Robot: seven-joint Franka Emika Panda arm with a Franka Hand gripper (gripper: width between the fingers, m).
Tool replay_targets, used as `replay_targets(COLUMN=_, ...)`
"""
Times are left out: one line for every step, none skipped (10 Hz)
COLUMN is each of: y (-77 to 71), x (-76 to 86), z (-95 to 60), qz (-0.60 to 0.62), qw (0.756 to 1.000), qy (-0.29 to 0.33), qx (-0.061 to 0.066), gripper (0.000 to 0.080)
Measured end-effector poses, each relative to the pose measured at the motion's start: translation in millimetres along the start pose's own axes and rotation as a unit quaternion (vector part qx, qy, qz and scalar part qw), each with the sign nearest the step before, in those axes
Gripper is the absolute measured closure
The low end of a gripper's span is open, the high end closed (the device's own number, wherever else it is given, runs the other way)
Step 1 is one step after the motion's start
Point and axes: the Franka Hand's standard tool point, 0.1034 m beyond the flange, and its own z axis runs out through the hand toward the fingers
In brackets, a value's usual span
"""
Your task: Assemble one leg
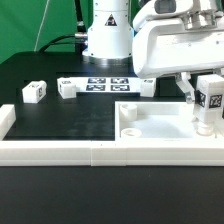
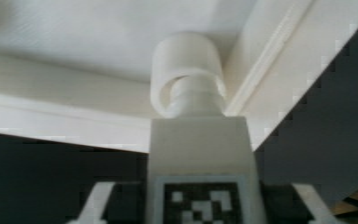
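My gripper [image 1: 204, 99] is shut on a leg [image 1: 209, 100], a chunky white block with a black-and-white tag, at the exterior view's right. The leg stands upright with its lower round end on the large flat white panel [image 1: 160, 122], near the panel's right corner. In the wrist view the leg [image 2: 197, 150] fills the middle, tag face toward the camera, its round peg end against the panel [image 2: 87, 70]. A finger [image 2: 101, 200] shows on each side of it. Two more legs [image 1: 34, 92] [image 1: 68, 87] lie on the black table at the left.
The marker board [image 1: 108, 83] lies behind the panel, by the robot base [image 1: 105, 40]. A low white frame [image 1: 60, 150] runs along the front and left of the black table.
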Motion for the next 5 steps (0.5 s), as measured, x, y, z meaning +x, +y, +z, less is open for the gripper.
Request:
replay_targets(y=0.7, x=-2.4, z=2.1, qz=-0.005, qw=1.0, qy=-0.003, qx=0.0, gripper=0.0512)
replay_targets(y=-1.5, x=-4.5, z=4.1, qz=-0.006, qw=1.0, qy=-0.005, qx=0.002, gripper=0.0512)
replay_targets(y=-1.3, x=-6.2, z=5.5, qz=-0.006, qw=1.0, qy=-0.007, qx=0.002, gripper=0.0512)
replay_targets(y=0.5, x=-10.1, z=8.5, qz=-0.004, qw=1.0, qy=-0.01, qx=0.001, gripper=0.0512)
replay_targets(y=1.0, x=-11.7, z=10.5, qz=-0.003, qw=1.0, qy=-0.008, qx=0.001, gripper=0.0512)
